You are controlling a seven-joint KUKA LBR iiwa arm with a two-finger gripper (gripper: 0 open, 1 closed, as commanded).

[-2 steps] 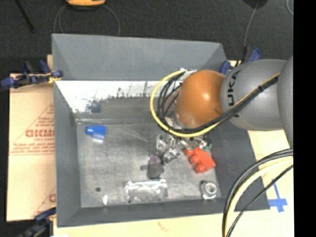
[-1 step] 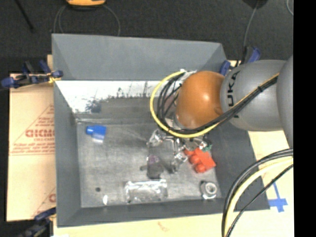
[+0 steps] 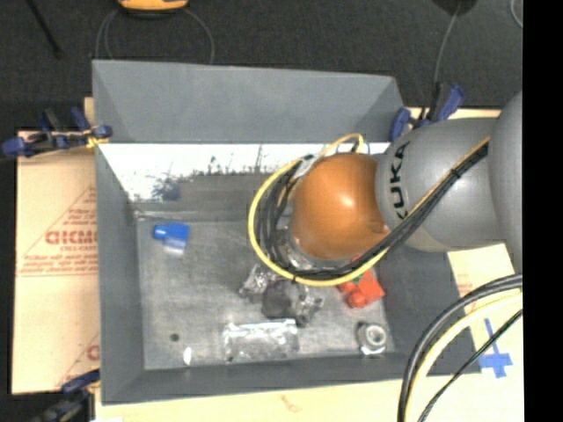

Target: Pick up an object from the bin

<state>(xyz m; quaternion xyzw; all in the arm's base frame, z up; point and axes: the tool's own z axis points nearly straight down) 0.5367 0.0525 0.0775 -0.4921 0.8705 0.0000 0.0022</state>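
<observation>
You are looking down into the grey metal bin (image 3: pixel 119 262), and the arm (image 3: pixel 449 192) is reaching in from the right. Its orange cover (image 3: pixel 339 205) is hanging over the middle of the bin floor, and yellow and black cables (image 3: pixel 257 209) are looping around the cover's left side.

The jaws are pointing down beneath that cover, toward the centre of the floor. You cannot tell whether they are open or closed, because metal parts and shadow are running together there.

Right where the jaws are coming down, a small dark grey lump (image 3: pixel 280 300) is lying on the bin floor. Shiny metal bits are showing on both sides of it. You cannot tell whether anything is gripping the lump.

A red block (image 3: pixel 362 290) is lying just to the right of the lump, and the cables are partly covering it. A clear crinkled wrapper (image 3: pixel 259 334) is lying just beside the lump, toward the near wall. A metal nut (image 3: pixel 372 337) is sitting in the near right corner. A blue cap (image 3: pixel 171 234) is lying well apart from the rest, on the left side of the floor. A small white bit (image 3: pixel 187 354) is lying close to the near left corner.
</observation>
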